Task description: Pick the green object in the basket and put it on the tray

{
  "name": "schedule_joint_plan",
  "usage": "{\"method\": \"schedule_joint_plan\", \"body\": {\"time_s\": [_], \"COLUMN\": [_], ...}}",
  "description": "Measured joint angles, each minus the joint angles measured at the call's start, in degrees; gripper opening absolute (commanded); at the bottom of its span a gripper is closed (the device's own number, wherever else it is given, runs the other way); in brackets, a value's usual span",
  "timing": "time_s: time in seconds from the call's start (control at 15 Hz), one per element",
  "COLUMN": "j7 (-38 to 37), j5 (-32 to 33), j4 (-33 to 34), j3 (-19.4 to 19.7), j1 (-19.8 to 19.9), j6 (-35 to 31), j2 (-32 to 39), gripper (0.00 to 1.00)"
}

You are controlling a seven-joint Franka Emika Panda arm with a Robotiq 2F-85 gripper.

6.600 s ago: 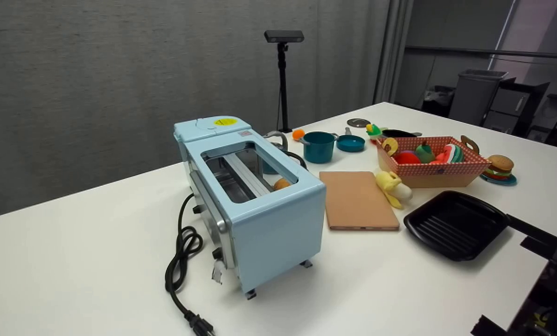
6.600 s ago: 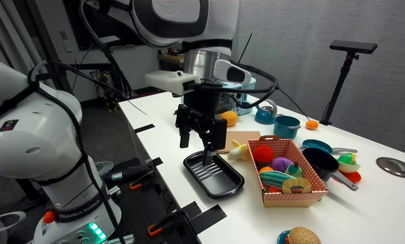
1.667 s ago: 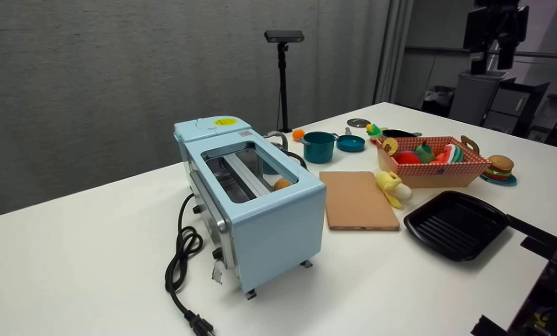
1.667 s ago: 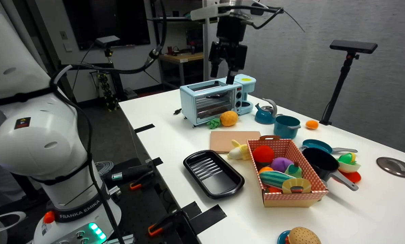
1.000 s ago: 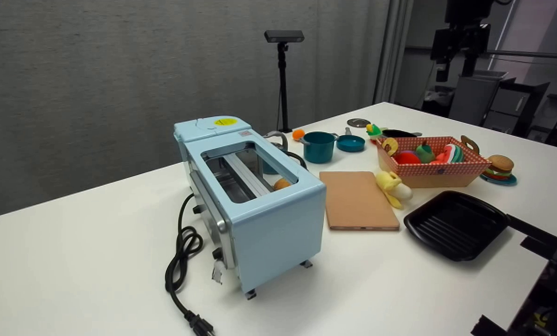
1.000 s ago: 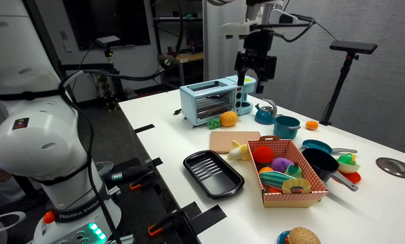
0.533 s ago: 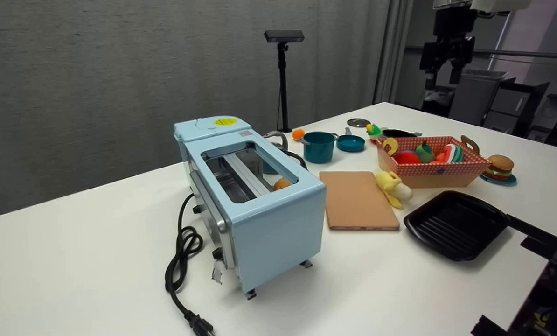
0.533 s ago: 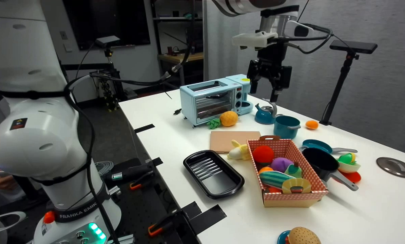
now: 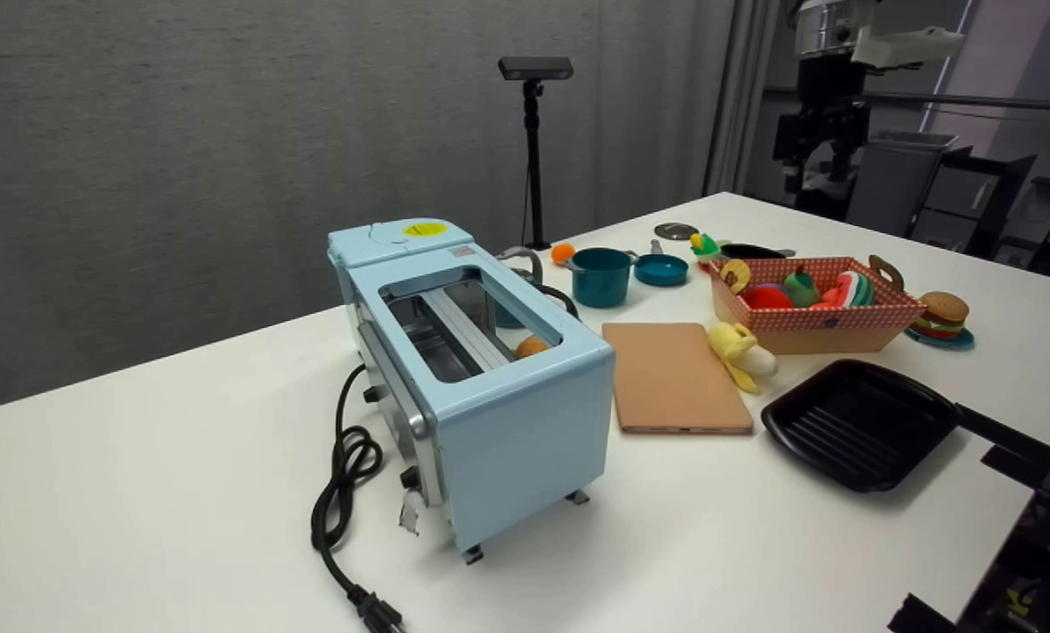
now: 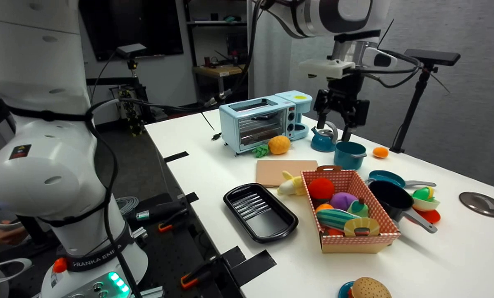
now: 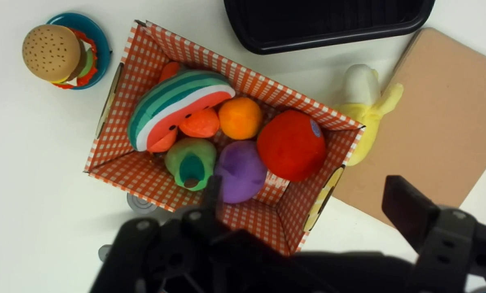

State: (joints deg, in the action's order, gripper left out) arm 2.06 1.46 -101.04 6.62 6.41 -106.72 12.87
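The gripper has dropped lower over the last half second, jaws spread, while the green object has stayed in the basket, well below. In the wrist view its brown stem points toward the lower edge; in an exterior view the stem stands up. The body looks nearly round, so a long axis cannot be told. From the wrist, it lies just outside the jaws' gap, left of one finger.
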Motion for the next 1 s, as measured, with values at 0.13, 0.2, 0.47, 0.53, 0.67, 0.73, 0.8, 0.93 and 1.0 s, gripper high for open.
{"method": "schedule_joint_plan", "body": {"time_s": [0.13,0.2,0.47,0.53,0.67,0.73,0.8,0.93,1.0], "j7": [0.1,0.2,1.1,1.3,1.3,1.3,1.3,1.3,1.3], "j5": [-0.4,-0.8,-2.5,-2.9,-3.5,-3.7,-3.9,-3.9,-3.9], "j4": [1.3,2.0,4.5,5.1,6.3,6.8,7.2,7.2,7.2], "j3": [0.0,0.0,0.1,0.1,0.1,0.1,0.1,0.1,0.1], "j1": [0.7,1.0,2.4,2.7,3.4,3.7,4.0,4.1,4.0], "j6": [0.0,0.0,0.0,0.0,0.0,0.0,0.0,0.0,0.0], "j2": [1.7,2.4,5.2,6.0,7.5,8.3,8.8,9.1,9.1], "gripper": [1.00,1.00,1.00,1.00,1.00,1.00,1.00,1.00,1.00]}}
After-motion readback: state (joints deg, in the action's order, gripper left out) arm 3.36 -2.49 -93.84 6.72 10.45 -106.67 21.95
